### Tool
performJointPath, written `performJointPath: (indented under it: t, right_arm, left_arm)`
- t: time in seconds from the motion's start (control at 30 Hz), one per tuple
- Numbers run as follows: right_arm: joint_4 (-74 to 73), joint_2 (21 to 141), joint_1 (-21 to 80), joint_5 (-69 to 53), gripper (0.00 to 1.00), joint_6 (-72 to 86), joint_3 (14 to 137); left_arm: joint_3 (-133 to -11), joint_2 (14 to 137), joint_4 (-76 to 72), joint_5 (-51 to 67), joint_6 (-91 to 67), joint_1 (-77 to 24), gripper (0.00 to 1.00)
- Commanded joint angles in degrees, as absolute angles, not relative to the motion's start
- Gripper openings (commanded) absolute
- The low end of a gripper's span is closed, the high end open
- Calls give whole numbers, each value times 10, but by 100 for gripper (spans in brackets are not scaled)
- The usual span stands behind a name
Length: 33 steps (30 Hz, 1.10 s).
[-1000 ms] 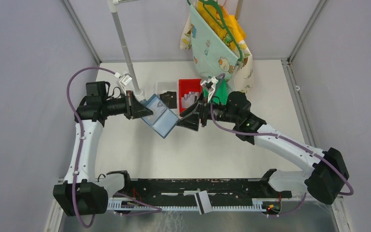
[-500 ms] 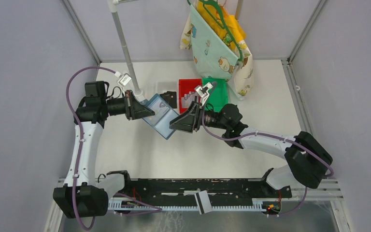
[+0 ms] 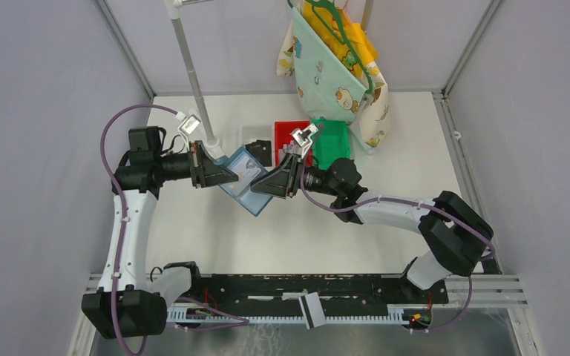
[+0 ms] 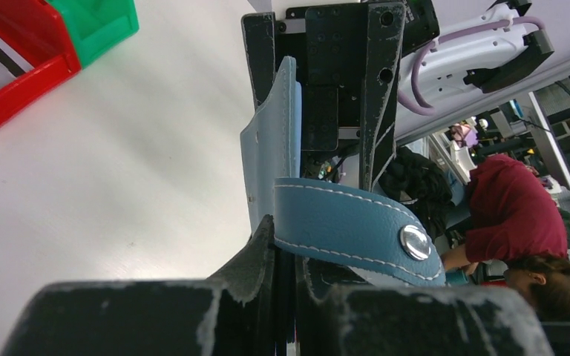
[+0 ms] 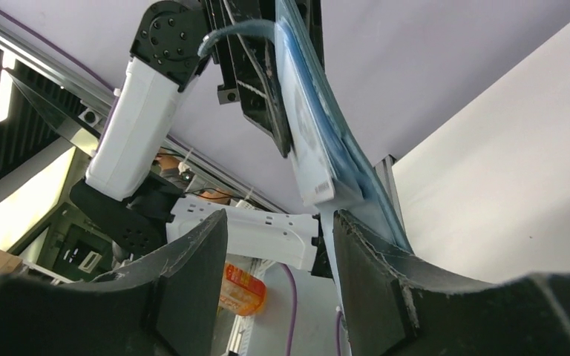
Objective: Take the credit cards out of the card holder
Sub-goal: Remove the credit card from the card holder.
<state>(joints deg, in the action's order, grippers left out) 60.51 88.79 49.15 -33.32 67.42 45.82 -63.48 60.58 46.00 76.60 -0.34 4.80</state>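
White tabletop (image 3: 215,237) fills the middle of the overhead view, with a red bin (image 3: 291,138) and a green bin (image 3: 332,142) at top centre. Over the last second your right arm has shifted a little to the left. The right gripper (image 3: 261,185) now sits tip to edge with the card holder (image 3: 245,196), just left of centre, where before it stood a little off.

Its jaws have been drawing in as it comes. In the right wrist view they are still parted, with nothing pinched. The pale end of a credit card (image 5: 308,148) sticks out of the blue pockets at upper centre, just above the gap between the two fingers (image 5: 185,289).

The left gripper (image 3: 226,175) has moved only a little. It stays clenched on the card holder, holding it tilted off the table. The left wrist view shows the snap tab (image 4: 349,226) hanging loose across the lower centre, so the card holder is unfastened.

By my reading, you are at the approach to a pull: the card is lined up but not yet caught. Before closing, get the fingers a touch further onto the card alone, not the blue edge beside it. How many cards remain inside I cannot tell.
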Motion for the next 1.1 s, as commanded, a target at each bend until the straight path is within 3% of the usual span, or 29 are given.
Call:
performJointPath:
  t: [0.0,0.17,0.37,0.63,0.77,0.9,1.07]
  right_arm:
    - [667,902,496,-315,59,685,499]
    - [715,925,499,-316,51,715,516]
    - [762,936,502,-319,31,741,514]
    - [769,930,501,-321,27,743,522]
    - [772,934,502,-321,10,743,522]
    - [773,928,503,-324,0,736,505]
    - [752,910,506,-320,0,711,488]
  left_arm:
    - [-667,595,509,831,22,50,2]
    - [-701,623,638,852,146,50,3]
    - [-748,683,838,863,348,50,6]
    - [-754,682,838,816,363,50,10]
    - [-754,671,835,807,354,50,12]
    - [-771,669,806,806,314,50,22]
    - [-776,666,793,824,297,50,37]
